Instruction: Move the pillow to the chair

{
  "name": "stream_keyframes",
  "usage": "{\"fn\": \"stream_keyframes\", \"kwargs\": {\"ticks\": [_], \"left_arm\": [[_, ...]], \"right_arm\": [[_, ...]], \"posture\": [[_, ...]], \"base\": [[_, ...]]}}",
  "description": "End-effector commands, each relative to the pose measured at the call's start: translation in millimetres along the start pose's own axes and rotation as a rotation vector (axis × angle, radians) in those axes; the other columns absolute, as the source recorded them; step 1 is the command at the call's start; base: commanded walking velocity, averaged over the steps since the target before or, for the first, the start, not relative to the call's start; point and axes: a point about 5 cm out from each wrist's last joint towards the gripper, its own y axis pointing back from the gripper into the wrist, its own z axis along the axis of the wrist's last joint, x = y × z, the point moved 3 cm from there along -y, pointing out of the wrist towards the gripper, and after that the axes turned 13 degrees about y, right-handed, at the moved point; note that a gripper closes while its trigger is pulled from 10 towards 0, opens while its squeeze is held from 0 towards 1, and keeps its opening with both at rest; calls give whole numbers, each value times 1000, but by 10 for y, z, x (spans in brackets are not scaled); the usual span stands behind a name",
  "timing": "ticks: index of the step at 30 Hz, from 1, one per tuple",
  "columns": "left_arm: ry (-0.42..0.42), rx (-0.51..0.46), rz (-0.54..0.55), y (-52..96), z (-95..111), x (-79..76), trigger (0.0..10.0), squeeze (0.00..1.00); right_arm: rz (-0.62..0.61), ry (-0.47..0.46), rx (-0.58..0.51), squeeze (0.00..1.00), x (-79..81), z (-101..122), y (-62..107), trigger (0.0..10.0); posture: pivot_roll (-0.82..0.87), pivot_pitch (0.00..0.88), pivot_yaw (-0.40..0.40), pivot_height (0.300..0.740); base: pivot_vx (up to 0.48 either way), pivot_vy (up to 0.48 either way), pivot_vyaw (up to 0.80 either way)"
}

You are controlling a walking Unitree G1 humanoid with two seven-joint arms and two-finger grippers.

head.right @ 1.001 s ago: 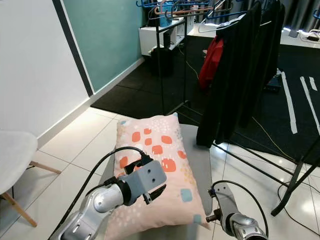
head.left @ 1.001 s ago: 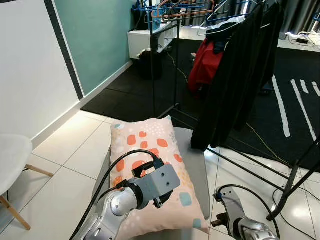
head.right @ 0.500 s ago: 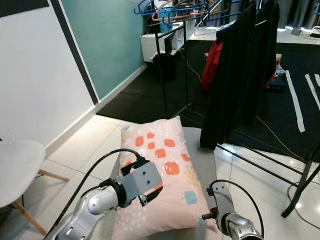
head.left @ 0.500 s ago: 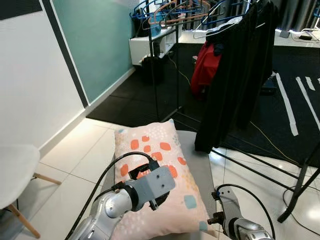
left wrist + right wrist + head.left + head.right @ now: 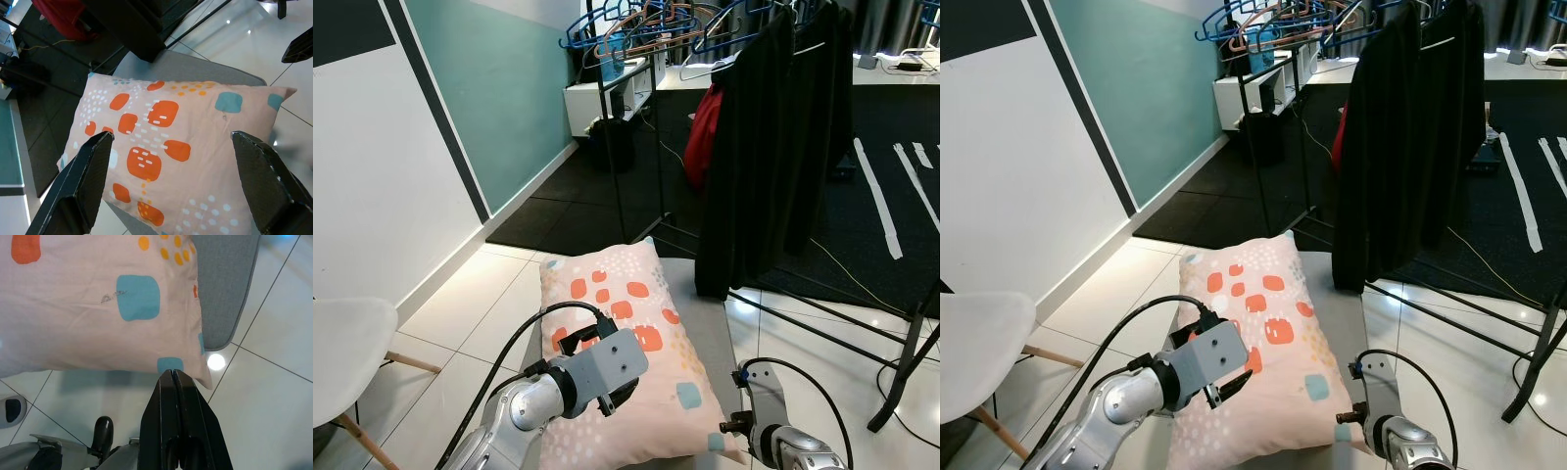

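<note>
Your pillow (image 5: 626, 343) is already lying on, apparently, a gray chair (image 5: 205, 68); left gripper (image 5: 181, 181) spread, right gripper (image 5: 174, 382) pressed together.

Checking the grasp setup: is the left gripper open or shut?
Open. In the left wrist view its two black fingers stand wide apart, hovering above the pillow, with nothing between them.

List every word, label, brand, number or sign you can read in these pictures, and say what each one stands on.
There is no readable text.
The pillow carries only a pattern of orange, blue and yellow shapes, no letters.
A small grey mark beside a blue square on the pillow, seen in the right wrist view, is too faint to read.
The white strips on the dark carpet are plain tape, unlettered.
</note>
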Motion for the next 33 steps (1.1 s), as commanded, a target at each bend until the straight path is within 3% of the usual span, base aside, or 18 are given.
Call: {"fn": "stream_keyframes", "kwargs": {"ticks": [1, 33], "left_arm": [[2, 18, 2, 48, -47, 38, 10000, 0], [3, 19, 1, 51, -49, 61, 10000, 0]], "right_arm": [[12, -15, -5, 0, 51, -7, -9, 10000], [-16, -55, -15, 0, 15, 24, -11, 10000]], "posture": [[-154, 32, 98, 740], [-145, 35, 99, 740]], "base": [[0, 0, 0], [0, 0, 0]]}}
